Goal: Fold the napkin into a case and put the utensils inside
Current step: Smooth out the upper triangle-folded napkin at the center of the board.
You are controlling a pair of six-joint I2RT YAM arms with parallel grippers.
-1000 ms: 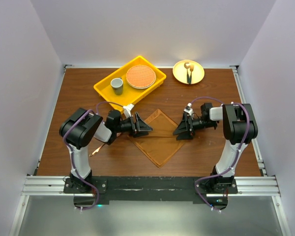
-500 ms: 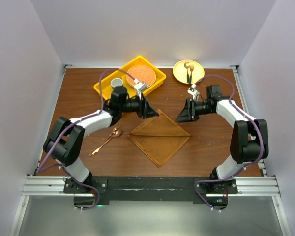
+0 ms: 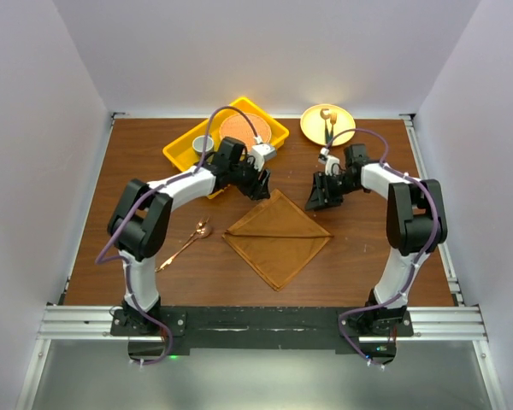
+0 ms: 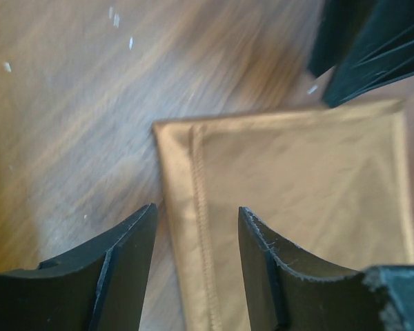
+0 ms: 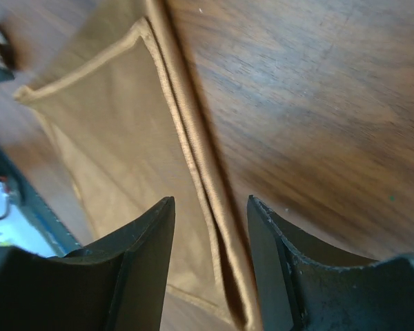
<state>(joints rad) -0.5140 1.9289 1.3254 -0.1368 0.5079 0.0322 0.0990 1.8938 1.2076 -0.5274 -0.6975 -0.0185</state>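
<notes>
Napkin: flat, same diamond with a crease across it as a second ago; no new fold made.
Left end effector, right end effector: withdrawn beside napkin's far corner, fingers parted, nothing held.
Spoon: left of napkin, untouched.

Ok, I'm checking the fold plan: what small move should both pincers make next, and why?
Probably lower and close both on the napkin: the left pincer and right pincer are open, each straddling a hemmed edge; the cloth is only partly folded and the spoon lies apart.
</notes>
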